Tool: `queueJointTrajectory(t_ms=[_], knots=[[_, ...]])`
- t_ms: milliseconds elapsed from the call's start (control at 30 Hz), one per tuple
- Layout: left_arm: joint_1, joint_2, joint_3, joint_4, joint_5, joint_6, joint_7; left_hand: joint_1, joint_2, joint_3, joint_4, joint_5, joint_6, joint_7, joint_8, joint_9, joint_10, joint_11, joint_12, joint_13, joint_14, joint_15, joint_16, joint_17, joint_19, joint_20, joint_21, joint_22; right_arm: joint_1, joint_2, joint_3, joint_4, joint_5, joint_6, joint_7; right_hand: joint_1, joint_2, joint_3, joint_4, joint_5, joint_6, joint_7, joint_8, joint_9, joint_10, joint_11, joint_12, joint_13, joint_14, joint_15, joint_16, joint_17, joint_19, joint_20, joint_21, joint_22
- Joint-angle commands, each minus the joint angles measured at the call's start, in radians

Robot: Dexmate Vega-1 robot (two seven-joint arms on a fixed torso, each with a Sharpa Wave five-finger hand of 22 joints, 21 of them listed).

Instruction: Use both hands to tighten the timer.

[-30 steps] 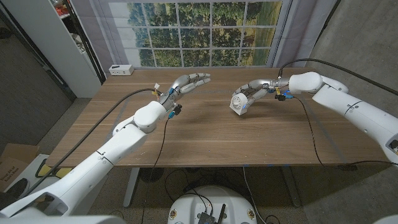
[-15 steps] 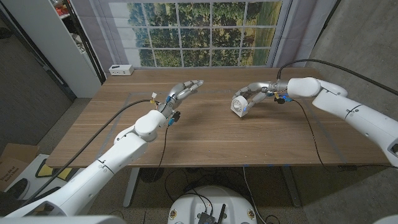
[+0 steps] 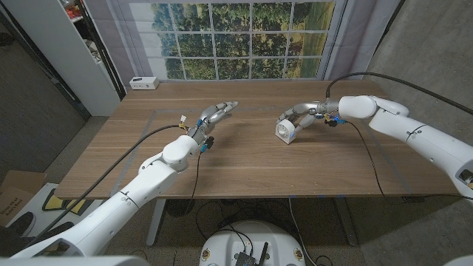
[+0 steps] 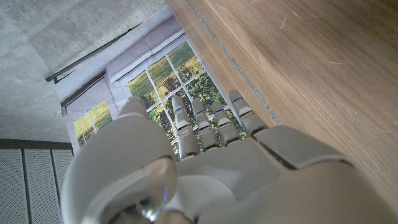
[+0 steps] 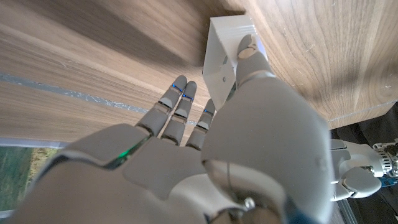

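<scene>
left hand (image 3: 219, 112) open, right hand (image 3: 298, 117) gripping

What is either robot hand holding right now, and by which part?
The right robot hand grips the white timer around its body, thumb on one side. The left robot hand holds nothing, fingers extended.

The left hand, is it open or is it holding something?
Open. The left hand holds nothing; its fingers reach out straight above the table, apart from the timer.
</scene>
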Motion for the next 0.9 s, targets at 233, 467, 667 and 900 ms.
queueJointTrajectory(t_ms=[233,467,667,900], knots=[[-0.052,-0.021,0.027,0.078,-0.002,-0.011,-0.001,-0.009,0.006,0.005,0.005,-0.005,-0.003,-0.001,0.005,0.000,0.002,0.009,-0.002,0.002,-0.004,-0.004,-0.004,0.002,-0.005,-0.001,-0.001,0.004,0.035,0.008,-0.027,0.011,-0.088,0.020,0.018,-0.029,0.030,0.003,-0.005,0.007,-0.045,0.001,-0.026,-0.004,-0.033,-0.005,-0.029,0.072,-0.034,-0.181,-0.015,0.002,-0.024,-0.046,-0.012,0.002],[-0.075,-0.029,0.037,0.102,0.001,-0.017,-0.012,-0.009,0.007,0.006,0.003,-0.006,0.004,-0.007,0.009,-0.002,0.001,0.006,-0.004,0.002,-0.007,-0.007,-0.006,0.000,-0.006,0.000,-0.001,0.004,0.030,-0.020,-0.017,-0.050,-0.091,-0.006,0.052,-0.047,0.012,-0.012,0.002,0.014,-0.146,-0.001,-0.074,-0.019,-0.139,0.016,-0.086,0.065,-0.112,-0.172,-0.048,0.001,-0.059,-0.015,-0.031,0.002],[-0.086,-0.040,0.046,0.112,0.007,-0.022,-0.010,-0.009,0.007,0.007,0.001,-0.007,0.006,-0.007,0.010,-0.004,0.000,0.005,-0.004,0.002,-0.006,-0.008,-0.006,-0.001,-0.007,0.002,-0.002,0.004,0.027,-0.037,-0.001,-0.080,-0.075,-0.023,0.079,-0.055,0.000,-0.019,0.003,0.020,-0.245,-0.001,-0.097,-0.035,-0.221,0.033,-0.123,0.058,-0.174,-0.156,-0.073,0.000,-0.084,0.009,-0.045,0.003],[-0.086,-0.050,0.053,0.113,0.016,-0.025,0.004,-0.008,0.006,0.008,-0.004,-0.010,-0.014,-0.030,0.004,-0.007,0.002,0.006,-0.004,0.001,-0.006,-0.006,-0.007,-0.003,-0.006,0.004,-0.002,0.003,0.006,-0.057,0.041,-0.095,-0.004,-0.056,0.087,-0.054,-0.016,-0.024,-0.002,0.027,-0.411,0.012,-0.099,-0.066,-0.354,0.066,-0.148,0.041,-0.279,-0.107,-0.125,-0.017,-0.089,0.011,-0.055,0.000]])
